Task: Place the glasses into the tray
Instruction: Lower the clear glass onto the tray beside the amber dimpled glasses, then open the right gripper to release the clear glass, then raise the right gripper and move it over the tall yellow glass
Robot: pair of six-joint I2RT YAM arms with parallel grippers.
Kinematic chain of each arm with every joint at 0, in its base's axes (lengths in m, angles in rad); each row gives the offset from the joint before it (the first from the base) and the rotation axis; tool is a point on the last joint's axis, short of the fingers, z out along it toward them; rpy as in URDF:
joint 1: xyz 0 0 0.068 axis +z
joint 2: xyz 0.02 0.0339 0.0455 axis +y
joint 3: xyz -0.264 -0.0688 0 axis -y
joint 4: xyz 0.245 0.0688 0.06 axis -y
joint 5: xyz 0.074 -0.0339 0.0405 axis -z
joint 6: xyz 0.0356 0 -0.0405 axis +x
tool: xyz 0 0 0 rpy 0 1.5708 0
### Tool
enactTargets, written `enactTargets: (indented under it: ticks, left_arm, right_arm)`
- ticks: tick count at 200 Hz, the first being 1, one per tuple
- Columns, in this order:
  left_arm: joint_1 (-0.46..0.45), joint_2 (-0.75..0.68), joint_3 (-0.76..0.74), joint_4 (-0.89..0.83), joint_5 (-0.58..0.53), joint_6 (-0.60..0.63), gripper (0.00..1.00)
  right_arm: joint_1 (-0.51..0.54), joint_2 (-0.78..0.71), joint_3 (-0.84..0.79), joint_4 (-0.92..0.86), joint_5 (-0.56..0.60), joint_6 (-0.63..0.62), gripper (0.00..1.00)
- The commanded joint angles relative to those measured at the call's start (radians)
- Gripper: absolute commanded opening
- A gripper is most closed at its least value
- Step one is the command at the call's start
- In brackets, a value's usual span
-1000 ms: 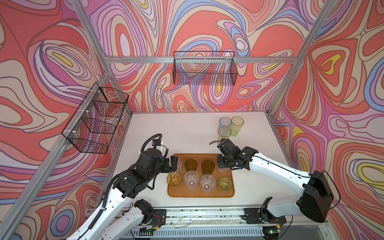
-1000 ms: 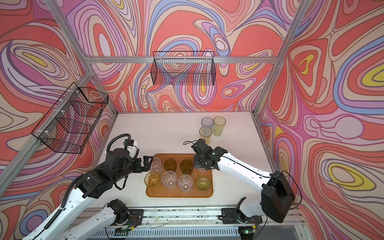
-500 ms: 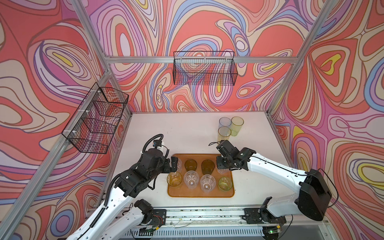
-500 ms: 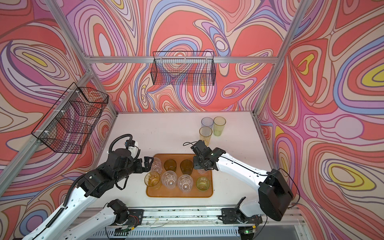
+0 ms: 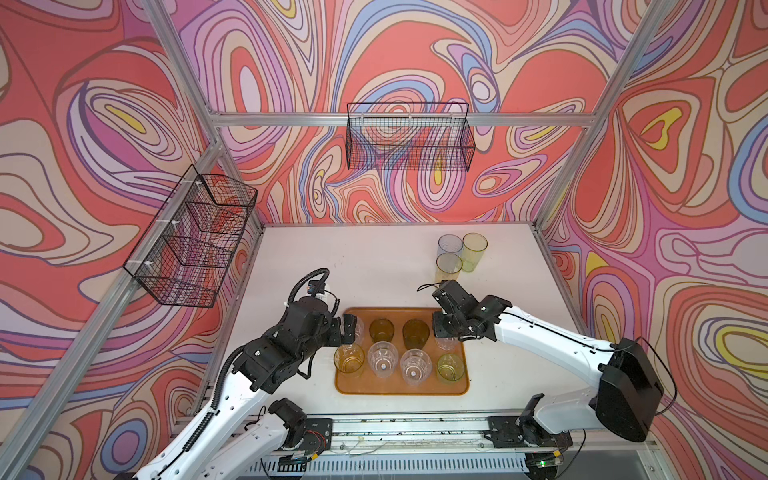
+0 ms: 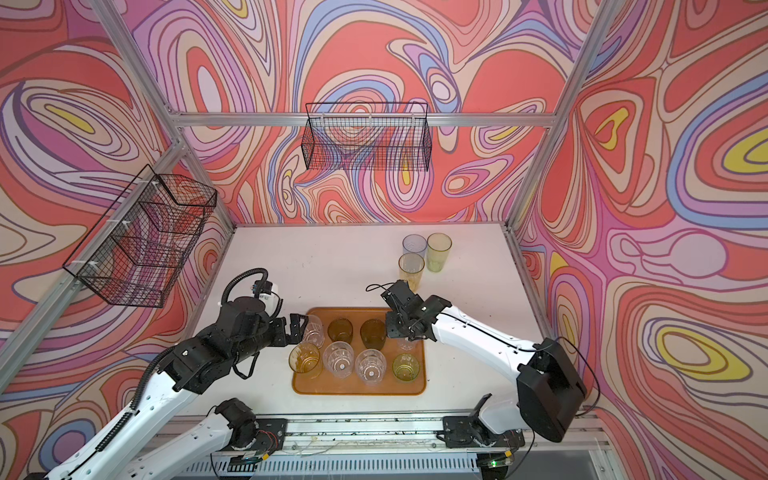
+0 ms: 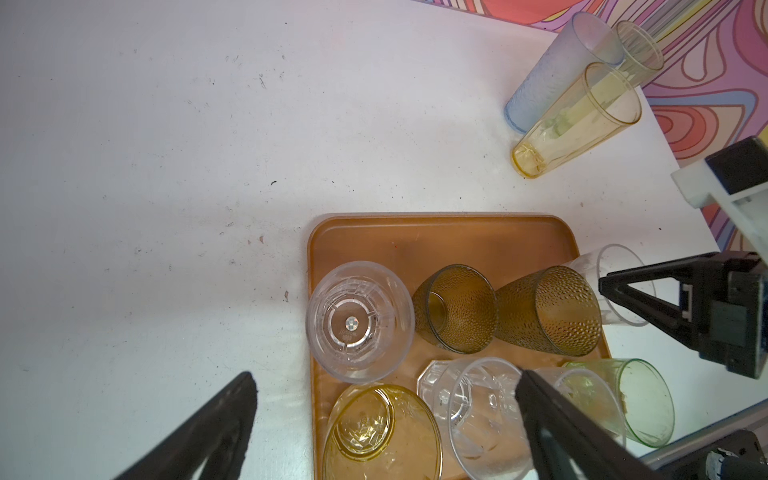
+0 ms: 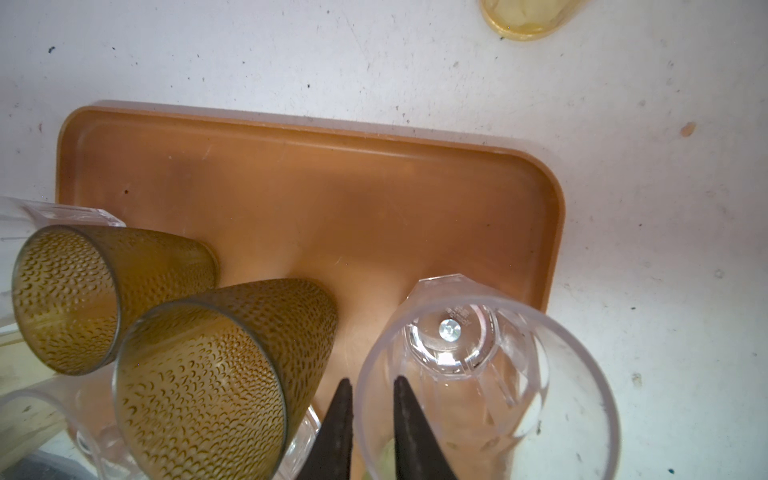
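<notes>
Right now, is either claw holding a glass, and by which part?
Nothing looks held. The right claw straddles the rim of the clear tumbler, jaws slightly parted, with the glass standing on the tray. The left claw is wide open, empty.

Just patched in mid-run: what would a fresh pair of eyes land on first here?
The loud swirl-patterned walls hit first, all around the white table. Next, the orange-brown tray front and centre, holding eight short glasses, while three tall glasses stand off it at the back right. The left gripper gapes wide beside the back-left clear glass; the right gripper straddles the rim of the back-right clear glass.
</notes>
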Motion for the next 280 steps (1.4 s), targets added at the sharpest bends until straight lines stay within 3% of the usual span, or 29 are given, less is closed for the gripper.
enactTargets:
  ticks: [1, 59, 120, 185, 222, 233, 264, 280]
  left_arm:
    - [0.005, 0.000, -0.003, 0.012, 0.002, -0.015, 1.00]
    - [0.005, 0.000, 0.021, 0.003, 0.021, -0.012, 1.00]
    - [0.005, 0.055, 0.063, 0.012, 0.018, -0.016, 1.00]
    - [0.005, 0.092, 0.170, -0.056, 0.016, 0.037, 1.00]
    - [0.005, 0.092, 0.213, -0.062, -0.023, 0.107, 1.00]
    - [0.005, 0.087, 0.208, -0.042, -0.039, 0.119, 1.00]
    - [0.005, 0.066, 0.165, 0.056, -0.061, 0.163, 1.00]
    - [0.005, 0.065, 0.151, 0.111, -0.021, 0.211, 1.00]
  right_arm:
    - [0.005, 0.003, 0.028, -0.008, 0.011, 0.002, 0.21]
    - [0.007, -0.064, 0.083, -0.047, 0.041, 0.023, 0.37]
    - [0.007, -0.128, 0.103, -0.047, 0.071, 0.033, 0.69]
    - [0.007, -0.171, 0.099, -0.054, 0.128, 0.023, 0.84]
    - [0.006, -0.153, 0.175, -0.098, 0.176, -0.013, 0.92]
    - [0.006, -0.142, 0.208, -0.115, 0.201, -0.020, 0.98]
    - [-0.022, -0.087, 0.310, -0.124, 0.226, -0.081, 0.99]
    - [-0.061, -0.044, 0.369, -0.134, 0.206, -0.115, 0.98]
